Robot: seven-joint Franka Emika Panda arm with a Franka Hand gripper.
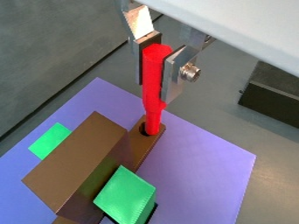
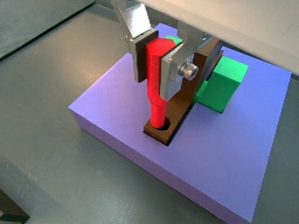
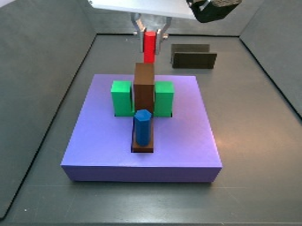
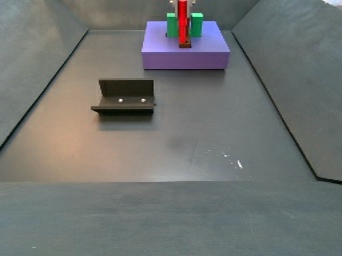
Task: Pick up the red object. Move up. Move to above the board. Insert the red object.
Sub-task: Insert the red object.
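Gripper (image 1: pixel 160 54) sits right over the board (image 1: pixel 211 166), fingers (image 1: pixel 142 26) clamped on the upper end of the red object (image 1: pixel 153 83); silver plates flank the peg on both sides, pinching it, no gap showing in both wrist views; peg stands upright, lower tip down at the hole in the brown strip (image 1: pixel 131 156), looks just inside the rim, depth can't be read; same picture in a wrist view from the opposite side: gripper (image 2: pixel 162 59) holding red object (image 2: pixel 156 83), tip at the end of the brown strip (image 2: pixel 176 118), green block (image 2: pixel 222 83) just beside it on the board (image 2: pixel 128 122); side view: red object (image 3: pixel 150 44) vertical behind the tall brown block (image 3: pixel 144 86), green blocks (image 3: pixel 122 97) either side, blue cylinder (image 3: pixel 141 128) standing near the strip's front end; small dark box (image 3: pixel 193 59) on the floor behind the board (image 3: pixel 177 146), well apart; from the far cam the fixture (image 4: pixel 126 96) stands on the floor, well apart from the board (image 4: pixel 187 55); red object (image 4: pixel 183 25) upright there too.
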